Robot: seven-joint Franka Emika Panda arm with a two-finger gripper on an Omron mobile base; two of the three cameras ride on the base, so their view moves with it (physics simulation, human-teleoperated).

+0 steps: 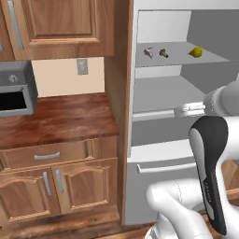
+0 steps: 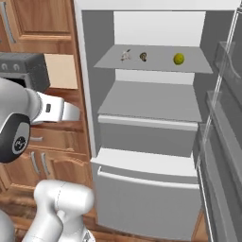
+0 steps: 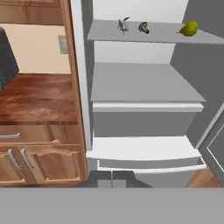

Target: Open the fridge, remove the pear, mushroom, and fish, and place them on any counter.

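The fridge (image 2: pixel 151 137) stands open, a tall light-grey cabinet with pale grey-white shelves and a lower drawer (image 2: pixel 146 198) crossed by a bar handle. Its door (image 2: pixel 222 142) is swung out to the right, the door racks showing edge-on in the right base view.

On the upper shelf (image 3: pixel 153 34) three small things lie in a row, well apart from one another. The fish (image 3: pixel 123 25) is farthest left: slender, silvery-grey, curved, with thin fins or a tail sticking up. Just right of it sits the mushroom (image 3: pixel 143 27), tiny, brown, with a dark cap and a paler stub of stem. The pear (image 3: pixel 189 29) lies far to the right on the same shelf, yellow-green and rounded; its tapering end is hard to make out. The shelf below them is bare grey.

To the left of the fridge runs the surface (image 1: pixel 56 119), dark reddish-brown glossy wood grain over light brown cabinets (image 1: pixel 51 179) with silver handles. A small grey toaster oven (image 1: pixel 16 93) rests at its far left.

The hand (image 3: pixel 112 178) hangs in front of the fridge, low and near, level with the drawer, its two fingertips pressed together with nothing between them, well apart from the upper shelf.
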